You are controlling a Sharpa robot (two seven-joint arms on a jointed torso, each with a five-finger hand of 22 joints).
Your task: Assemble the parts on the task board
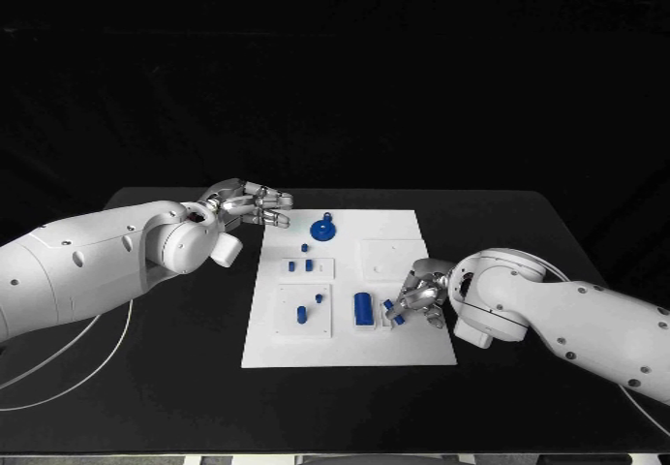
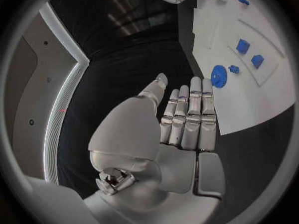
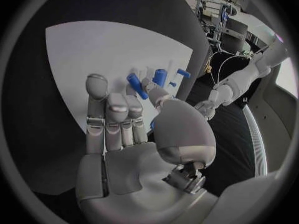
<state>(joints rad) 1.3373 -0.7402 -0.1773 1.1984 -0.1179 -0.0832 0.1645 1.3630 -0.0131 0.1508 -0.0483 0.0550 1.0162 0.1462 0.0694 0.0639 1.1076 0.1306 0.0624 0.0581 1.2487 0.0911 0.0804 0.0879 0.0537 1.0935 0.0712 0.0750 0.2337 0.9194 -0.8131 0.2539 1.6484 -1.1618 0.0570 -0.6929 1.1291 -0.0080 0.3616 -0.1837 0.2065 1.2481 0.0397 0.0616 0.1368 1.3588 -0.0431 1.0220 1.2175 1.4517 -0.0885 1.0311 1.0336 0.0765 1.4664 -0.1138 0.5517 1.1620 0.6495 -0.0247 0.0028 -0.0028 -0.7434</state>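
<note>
The white task board (image 1: pixel 405 232) lies mid-table. A blue round part with a knob (image 1: pixel 324 231) sits near its far edge, and two small blue blocks (image 1: pixel 300 264) stand below it. A blue cylinder (image 1: pixel 363 308) lies toward the near right. My right hand (image 1: pixel 419 294) rests over the board's right edge beside that cylinder (image 3: pixel 137 84). A small blue part (image 3: pixel 152 124) shows between its thumb and fingers, seemingly pinched. My left hand (image 1: pixel 253 205) hovers off the board's far left corner, fingers straight, holding nothing. From its wrist the round part (image 2: pixel 219 75) lies just beyond its fingertips (image 2: pixel 187 92).
Two more small blue pieces (image 1: pixel 309 306) lie on the raised square at the board's near left. A bare raised square (image 1: pixel 387 257) sits right of centre. Black table (image 1: pixel 167 358) surrounds the board. A thin white cable (image 1: pixel 56 373) trails near the left arm.
</note>
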